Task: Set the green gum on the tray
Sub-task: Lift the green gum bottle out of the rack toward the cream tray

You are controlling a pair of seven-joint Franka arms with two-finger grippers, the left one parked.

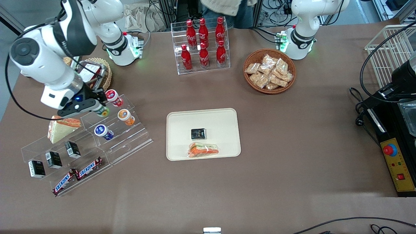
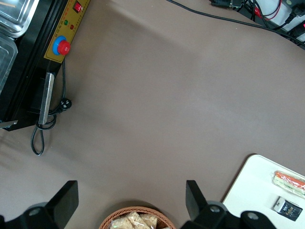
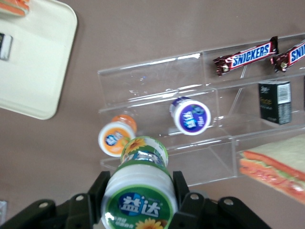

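The green gum [image 3: 139,191] is a small round canister with a green body and a white lid. My right gripper [image 3: 138,193] is shut on it, one black finger on each side of the lid. In the front view the gripper [image 1: 94,107] holds the green gum [image 1: 101,110] just above the top step of the clear acrylic stand [image 1: 107,139], at the working arm's end of the table. The cream tray [image 1: 224,117] lies flat at the table's middle, holding a black packet [image 1: 198,133] and a wrapped sandwich [image 1: 203,150]. The tray's corner also shows in the right wrist view [image 3: 38,71].
On the stand are a red-lidded canister [image 1: 112,96], an orange-lidded one [image 1: 125,116], a blue-lidded one [image 1: 102,131], a sandwich wedge [image 1: 60,129], black boxes [image 1: 53,159] and Snickers bars [image 1: 78,175]. A cola bottle rack [image 1: 203,45] and a snack basket [image 1: 269,71] stand farther from the front camera.
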